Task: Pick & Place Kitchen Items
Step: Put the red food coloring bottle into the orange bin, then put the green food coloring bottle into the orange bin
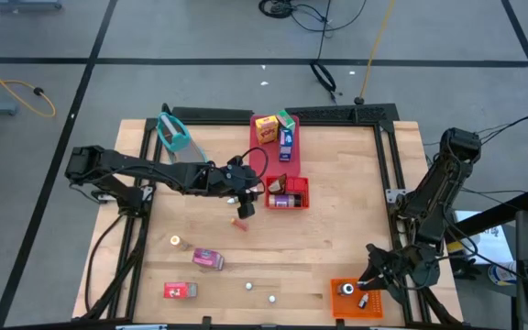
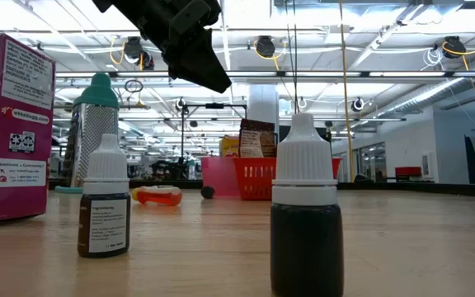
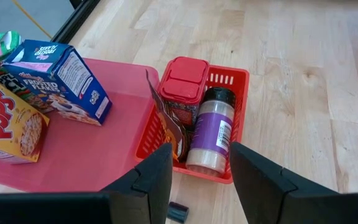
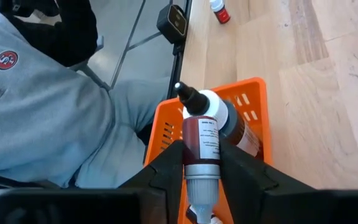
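My right gripper (image 4: 202, 165) is at the table's near right corner, over the orange bin (image 4: 253, 93), shut on a small dark-red dropper bottle (image 4: 201, 140). Another dark bottle (image 4: 232, 124) lies in the bin. My left gripper (image 3: 201, 174) hangs open above the table's middle, just short of the red basket (image 3: 238, 78), which holds a red-lidded jar (image 3: 182, 84) and a purple-labelled jar (image 3: 211, 134). Cereal cartons (image 1: 266, 128) stand on the red tray (image 1: 278, 167). A pink carton (image 1: 207, 259), a red carton (image 1: 180, 291) and two small white-capped dropper bottles stand near the front edge. My right gripper pinches the dropper bottle by its labelled body (image 4: 201, 155) between the two fingers. The white cap (image 4: 202, 186) points back toward the wrist, so the bottle lies along the fingers. It is above the bin. I cannot tell whether its far end rests on the bottle there.
A person in a grey sweatshirt (image 4: 48, 112) is close to the table's near right edge, beside the bin. A teal-handled grater (image 1: 177, 133) lies at the back left. A small red piece (image 1: 240, 223) lies under the left arm. Bare wood spans the middle right.
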### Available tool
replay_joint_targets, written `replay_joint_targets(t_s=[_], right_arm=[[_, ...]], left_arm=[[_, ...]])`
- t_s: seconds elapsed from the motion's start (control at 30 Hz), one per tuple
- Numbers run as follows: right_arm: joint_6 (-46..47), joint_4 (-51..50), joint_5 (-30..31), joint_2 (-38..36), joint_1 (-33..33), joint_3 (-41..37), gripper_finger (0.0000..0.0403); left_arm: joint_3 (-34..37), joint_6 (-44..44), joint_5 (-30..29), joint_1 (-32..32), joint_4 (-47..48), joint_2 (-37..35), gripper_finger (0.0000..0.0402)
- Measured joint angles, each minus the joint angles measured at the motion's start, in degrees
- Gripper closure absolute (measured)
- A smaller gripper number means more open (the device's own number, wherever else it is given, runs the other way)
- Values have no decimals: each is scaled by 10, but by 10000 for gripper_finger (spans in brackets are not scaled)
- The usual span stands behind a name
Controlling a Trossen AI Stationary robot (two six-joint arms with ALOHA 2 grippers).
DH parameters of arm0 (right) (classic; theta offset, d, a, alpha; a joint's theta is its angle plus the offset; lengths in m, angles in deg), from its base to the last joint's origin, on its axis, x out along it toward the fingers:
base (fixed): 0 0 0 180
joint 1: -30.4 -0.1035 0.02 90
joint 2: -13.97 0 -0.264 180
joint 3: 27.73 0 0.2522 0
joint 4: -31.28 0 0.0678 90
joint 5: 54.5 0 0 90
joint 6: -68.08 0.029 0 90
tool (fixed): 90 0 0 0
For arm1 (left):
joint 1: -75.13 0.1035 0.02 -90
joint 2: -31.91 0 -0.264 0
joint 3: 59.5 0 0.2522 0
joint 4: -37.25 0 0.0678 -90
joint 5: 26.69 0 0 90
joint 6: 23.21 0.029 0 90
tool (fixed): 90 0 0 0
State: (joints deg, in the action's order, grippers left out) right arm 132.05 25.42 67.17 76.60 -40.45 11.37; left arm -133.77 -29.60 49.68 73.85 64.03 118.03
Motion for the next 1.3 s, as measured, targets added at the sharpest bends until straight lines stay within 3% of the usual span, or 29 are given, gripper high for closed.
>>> replay_joint_targets(t_s=[0.5,0.7,1.3], right_arm=[[11,-4,19,0,0,0,275],[-40,-4,44,0,17,0,275],[-258,-4,62,-13,144,0,275]], left_arm=[[0,-1,0,0,0,0,240],[0,5,0,0,14,0,240],[0,-94,-17,0,266,0,240]])
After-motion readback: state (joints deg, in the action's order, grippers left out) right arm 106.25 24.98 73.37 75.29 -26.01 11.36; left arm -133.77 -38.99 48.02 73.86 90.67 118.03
